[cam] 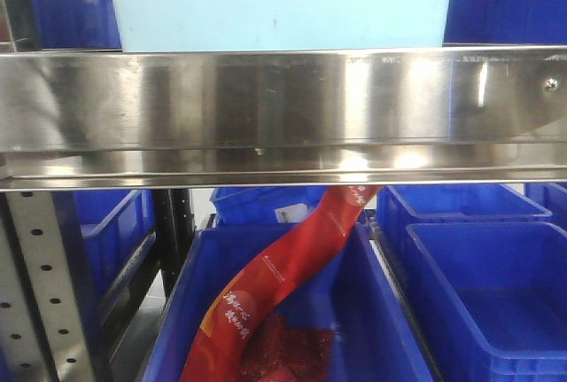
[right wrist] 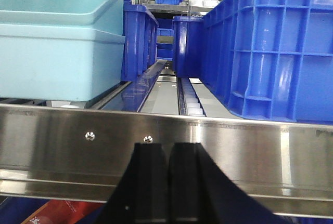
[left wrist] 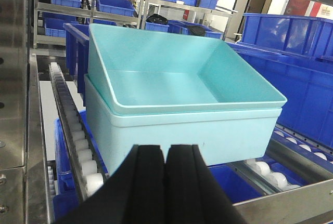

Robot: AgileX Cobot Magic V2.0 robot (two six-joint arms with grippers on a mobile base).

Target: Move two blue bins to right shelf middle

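Note:
Two pale cyan bins are stacked on the steel shelf's roller tracks. The upper bin (left wrist: 171,78) sits tilted inside the lower bin (left wrist: 208,135). They show in the front view (cam: 283,5) behind the shelf's tall shiny front lip (cam: 283,107), and at left in the right wrist view (right wrist: 52,52). My left gripper (left wrist: 166,154) is shut and empty, just in front of the lower bin's near wall. My right gripper (right wrist: 168,151) is shut and empty, in front of the steel lip (right wrist: 234,146).
Dark royal-blue bins (right wrist: 270,47) stand on the shelf right of the cyan stack, with more behind (left wrist: 291,73). White rollers (left wrist: 78,146) run along the tracks. Below the shelf, royal-blue bins (cam: 478,293) hold a long red packet (cam: 275,284). A perforated upright (cam: 40,284) stands at left.

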